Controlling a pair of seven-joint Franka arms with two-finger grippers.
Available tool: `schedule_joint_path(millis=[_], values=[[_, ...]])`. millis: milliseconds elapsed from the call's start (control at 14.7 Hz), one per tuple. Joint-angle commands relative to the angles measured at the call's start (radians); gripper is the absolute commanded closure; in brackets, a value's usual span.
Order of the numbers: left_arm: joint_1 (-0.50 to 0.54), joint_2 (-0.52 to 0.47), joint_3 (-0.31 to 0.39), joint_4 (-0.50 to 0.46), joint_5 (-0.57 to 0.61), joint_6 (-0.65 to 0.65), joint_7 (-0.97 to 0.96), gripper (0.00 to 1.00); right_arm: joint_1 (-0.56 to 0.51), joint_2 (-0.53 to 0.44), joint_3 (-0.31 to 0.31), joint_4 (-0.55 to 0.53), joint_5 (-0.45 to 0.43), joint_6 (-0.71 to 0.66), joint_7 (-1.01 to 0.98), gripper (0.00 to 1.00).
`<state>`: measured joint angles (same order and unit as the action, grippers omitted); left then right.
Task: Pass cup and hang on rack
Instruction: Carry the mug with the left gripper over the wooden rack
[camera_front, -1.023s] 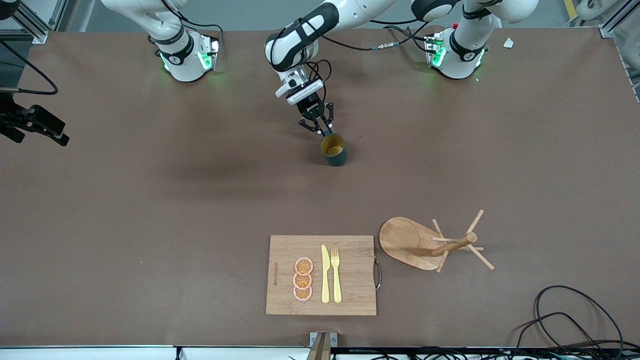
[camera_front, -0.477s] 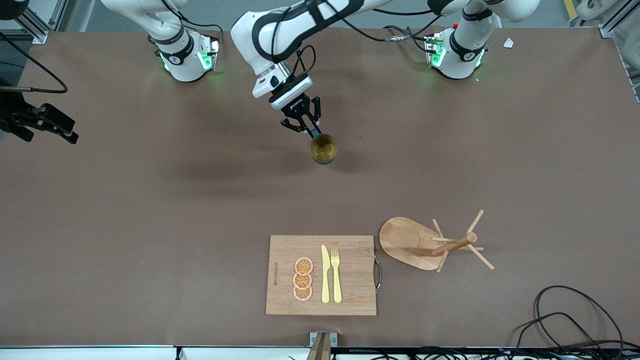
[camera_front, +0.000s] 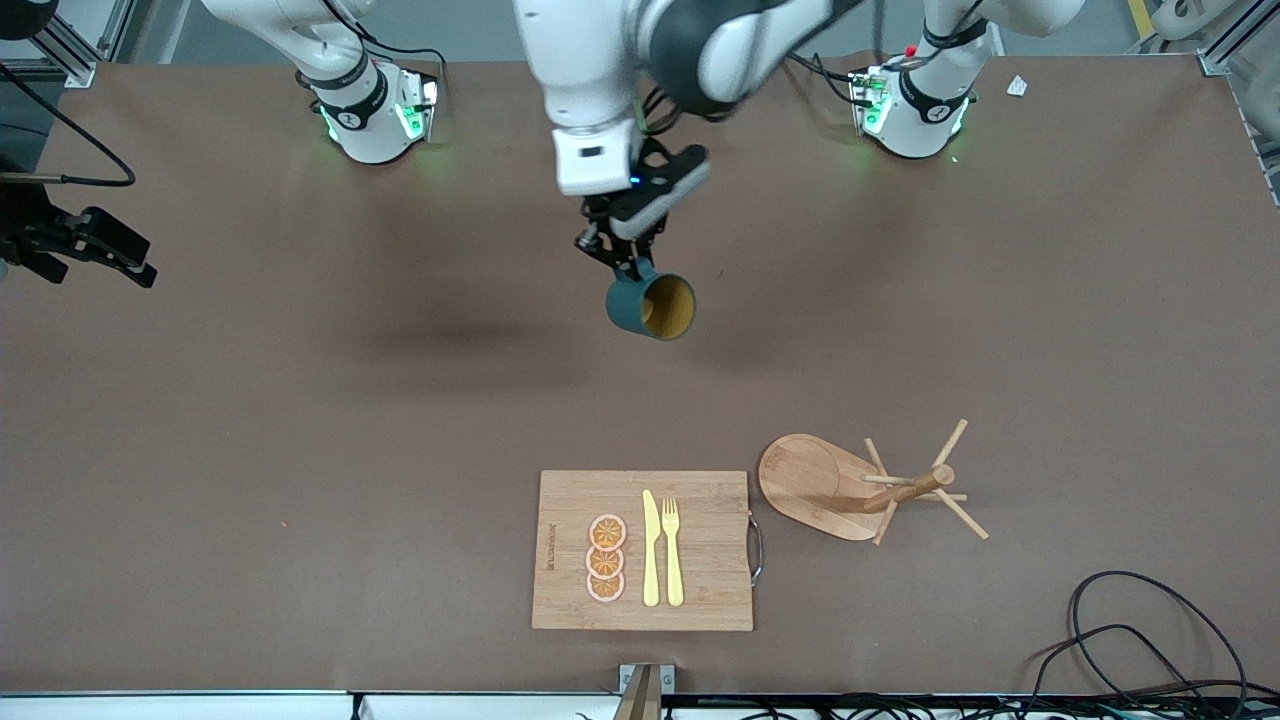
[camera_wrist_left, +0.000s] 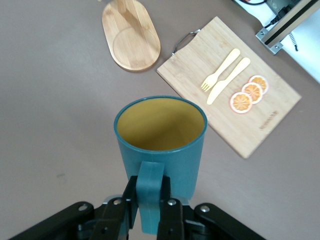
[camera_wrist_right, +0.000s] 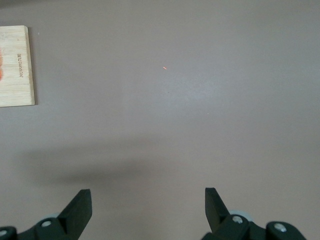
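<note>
Front view: left tool (camera_front: 628, 262) clamps cup (camera_front: 650, 306) by its handle, airborne over counter (camera_front: 300, 400); right tool (camera_wrist_right: 148, 205) wide open, empty, waiting.

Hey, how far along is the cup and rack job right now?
Done: the left gripper is shut on the handle of the dark teal cup with the mustard-yellow inside and holds it tilted in the air over the brown table. In hand: carrying it. Left: the pass, since the right gripper is open, empty and waits, and hanging it on the light wooden mug rack, whose pegs are bare.
</note>
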<state>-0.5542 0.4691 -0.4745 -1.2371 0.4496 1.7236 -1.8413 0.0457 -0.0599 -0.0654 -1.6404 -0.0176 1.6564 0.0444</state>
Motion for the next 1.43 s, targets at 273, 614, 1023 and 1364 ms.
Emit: schedule_joint_path(millis=[273, 614, 1023, 1364], values=[[0.345, -0.098, -0.009, -0.030, -0.487, 0.091, 0.203, 1.00, -0.006, -0.004, 0.002, 0.001, 0.010, -0.004, -0.008, 0.00], [0.546, -0.083, -0.003, -0.033, -0.813, 0.139, 0.309, 1.00, -0.006, -0.004, 0.002, 0.001, 0.008, -0.004, -0.008, 0.00], [0.674, -0.009, 0.005, -0.041, -1.037, 0.203, 0.323, 1.00, -0.004, -0.004, 0.002, 0.001, 0.010, -0.004, -0.008, 0.00], [0.692, 0.028, 0.008, -0.042, -1.062, 0.261, 0.301, 1.00, -0.004, -0.004, 0.002, 0.001, 0.010, -0.004, -0.008, 0.00]])
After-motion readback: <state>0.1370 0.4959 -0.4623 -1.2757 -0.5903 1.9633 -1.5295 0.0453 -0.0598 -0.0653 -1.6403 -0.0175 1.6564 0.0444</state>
